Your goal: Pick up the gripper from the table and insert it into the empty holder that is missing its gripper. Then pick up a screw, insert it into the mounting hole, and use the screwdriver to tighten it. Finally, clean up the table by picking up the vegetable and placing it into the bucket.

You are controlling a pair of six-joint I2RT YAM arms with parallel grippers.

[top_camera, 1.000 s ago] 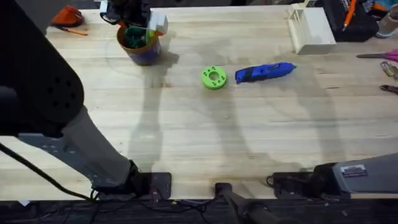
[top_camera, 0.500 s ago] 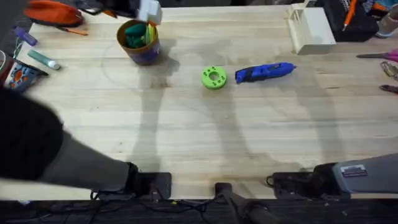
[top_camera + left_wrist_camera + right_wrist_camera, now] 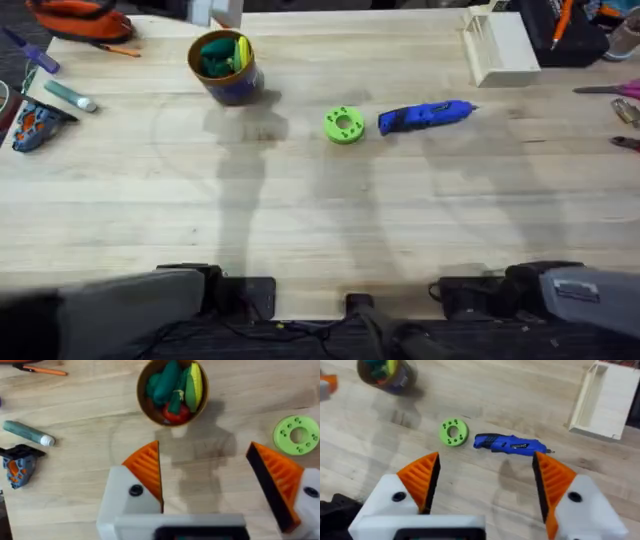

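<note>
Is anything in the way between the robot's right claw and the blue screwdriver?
Nothing visible. The right gripper hangs open above bare table, and the screwdriver lies just ahead of it. The green dish sits beside the screwdriver, not between.

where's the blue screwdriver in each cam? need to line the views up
Overhead: the screwdriver lies on the table right of centre, tip pointing right, just right of the green ring dish.
Left wrist: not in it; the green ring dish sits at the frame's edge.
Right wrist: the screwdriver lies mid-frame, beyond the open jaws, beside the green ring dish.
Shared landmark: the green ring dish.
</note>
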